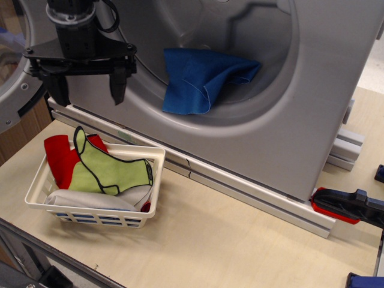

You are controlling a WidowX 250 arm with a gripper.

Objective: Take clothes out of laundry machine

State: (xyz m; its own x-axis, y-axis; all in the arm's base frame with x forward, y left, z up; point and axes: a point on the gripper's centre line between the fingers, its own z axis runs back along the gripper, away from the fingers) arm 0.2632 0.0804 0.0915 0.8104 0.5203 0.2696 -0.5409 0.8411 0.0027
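in the laundry machine [288,120] mouth the clothes [201,78] drape; jaws apart, left of them.

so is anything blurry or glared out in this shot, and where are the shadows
In the observation.image view: the pincer is sharp, jaws apart; the blue cloth is crisp, stitching visible; soft sheen but no blown glare on the laundry machine; a dark shadow crosses the drum's back wall.

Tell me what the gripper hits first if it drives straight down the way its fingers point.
Probably the machine's grey base rail or the white basket below it. The gripper hangs open, fingers down, left of the blue cloth; depth is unclear from this view.
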